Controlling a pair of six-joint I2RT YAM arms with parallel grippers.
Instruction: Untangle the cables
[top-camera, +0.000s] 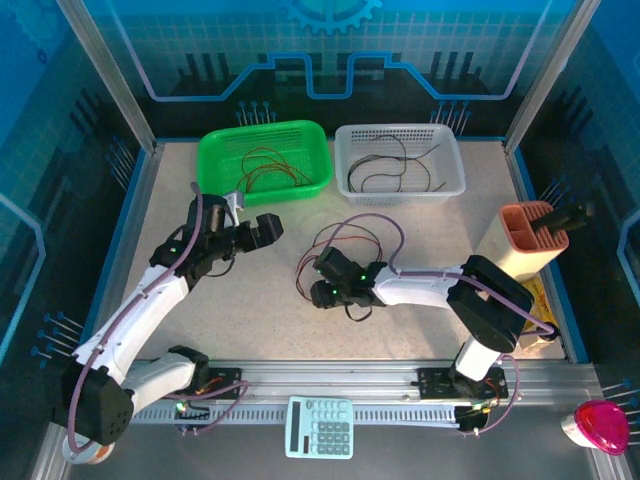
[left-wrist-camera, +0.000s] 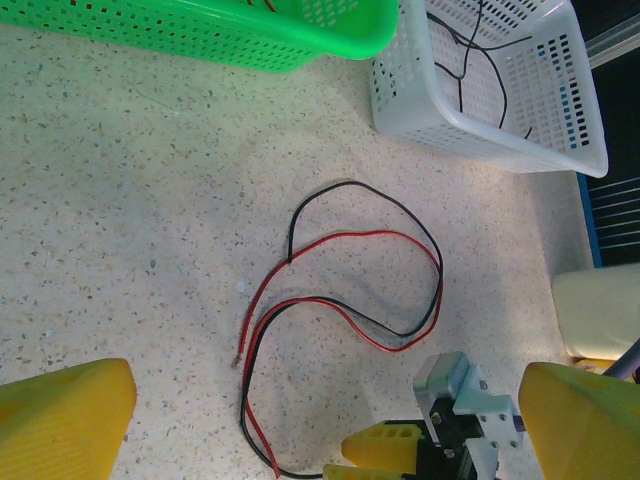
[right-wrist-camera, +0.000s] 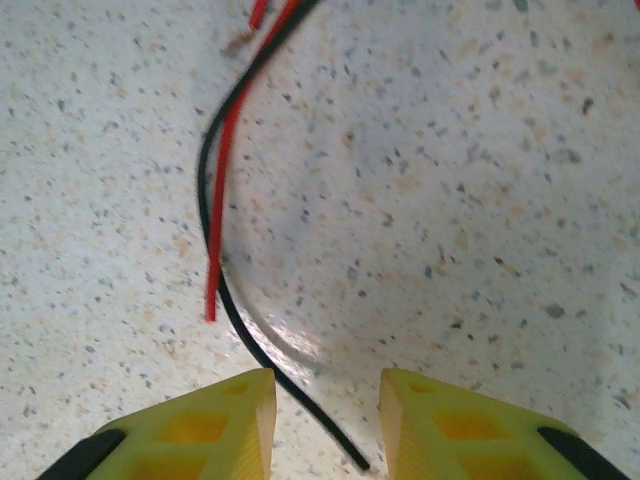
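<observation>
Basically, cables (left-wrist-camera: 440, 285) = one loose red/black pair, flat on the surface (top-camera: 260, 320), mid-table, on the near side of both baskets and apart from them.

Handling, my read: near weightless and fully limp, holds no shape. The jacket looks smooth, so it likely slides out of a weak pinch. Not fragile, but thin enough to miss. The strands run side by side and cross at a few spots, so pulling one probably drags the other.

Grip point: near a free end, where the strands part. Right wrist view shows this. The red wire (right-wrist-camera: 215, 250) ends short. The black wire (right-wrist-camera: 250, 345) runs on alone and passes between the fingers of the right hand (right-wrist-camera: 325, 385). That hand is low over the surface, jaws at a narrow gap, not clamped on the wire, nothing held. Tips need to be right down on the surface to catch it.

Left hand (top-camera: 265, 228): spread wide, empty, hovering near the green basket (top-camera: 210, 165), camera looking down on the pair.

Containers:
- green basket: a few thin wires, red as far as I can tell.
- white basket (top-camera: 455, 165): a few thin black wires.
- tan holder (top-camera: 520, 215), far right: dark object sticking out, can't tell what.

Looks like a sort by colour.
</observation>
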